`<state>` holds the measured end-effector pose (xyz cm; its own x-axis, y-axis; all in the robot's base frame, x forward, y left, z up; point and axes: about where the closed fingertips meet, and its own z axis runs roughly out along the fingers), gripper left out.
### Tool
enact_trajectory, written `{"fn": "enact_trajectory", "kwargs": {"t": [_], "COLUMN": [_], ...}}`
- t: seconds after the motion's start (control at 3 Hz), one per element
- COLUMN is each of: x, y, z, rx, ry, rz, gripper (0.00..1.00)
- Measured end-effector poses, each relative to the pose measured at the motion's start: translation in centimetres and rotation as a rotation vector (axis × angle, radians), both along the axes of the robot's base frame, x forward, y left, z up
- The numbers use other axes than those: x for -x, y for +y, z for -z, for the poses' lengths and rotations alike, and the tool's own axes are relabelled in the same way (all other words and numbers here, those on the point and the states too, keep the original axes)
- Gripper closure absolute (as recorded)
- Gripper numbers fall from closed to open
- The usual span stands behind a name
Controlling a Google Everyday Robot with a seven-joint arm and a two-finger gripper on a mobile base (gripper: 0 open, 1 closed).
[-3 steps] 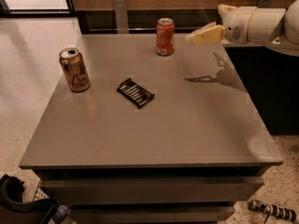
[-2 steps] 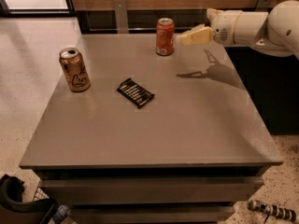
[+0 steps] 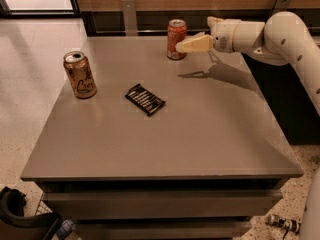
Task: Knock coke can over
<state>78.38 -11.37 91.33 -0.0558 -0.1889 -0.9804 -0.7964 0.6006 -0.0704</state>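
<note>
Your gripper [image 3: 182, 47], fingers wide open, hovers just beside the upright orange-red soda can [image 3: 175, 33], on its right in view; push leftward.

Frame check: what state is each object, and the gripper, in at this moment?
coke can: upright at the far edge of the table, not knocked over.
gripper: raised above the table, tip close beside the coke can; contact unclear.
gold-brown can: upright near the table's left edge.
dark packet: lying flat mid-table.
</note>
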Motion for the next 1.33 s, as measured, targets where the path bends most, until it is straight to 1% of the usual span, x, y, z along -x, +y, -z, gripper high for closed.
{"fn": "enact_trajectory", "kwargs": {"t": [0.33, 0.67, 1.0, 1.33], "x": [-2.4, -4.2, -4.8, -4.8], "y": [1.0, 1.4, 1.7, 2.0], "z": [1.2, 2.2, 3.5, 3.6], "rx": [-0.011, -0.009, -0.011, -0.012], "ry": [-0.052, -0.083, -0.047, -0.045], "rz": [-0.008, -0.026, -0.033, -0.038], "gripper": [0.0, 0.0, 0.0, 0.17]}}
